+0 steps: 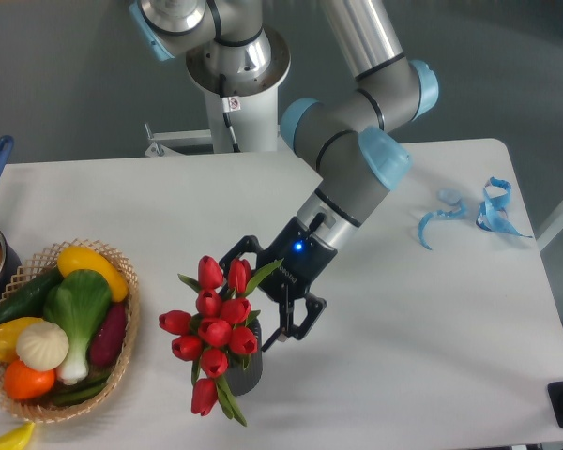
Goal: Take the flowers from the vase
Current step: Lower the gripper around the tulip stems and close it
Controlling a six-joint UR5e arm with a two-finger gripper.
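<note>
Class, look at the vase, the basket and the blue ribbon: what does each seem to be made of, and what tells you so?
The vase looks like dark grey matte ceramic or plastic; little of it shows. The basket looks like woven wicker: tan, with a plaited rim. The ribbon looks like thin, slightly glossy fabric or plastic, since it curls in loose loops on the table.

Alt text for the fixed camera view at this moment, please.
An open gripper reaches into the upper right of the red tulip flowers standing in a dark grey vase on a white table. A wicker basket of toy vegetables sits left; blue ribbon lies right.
</note>
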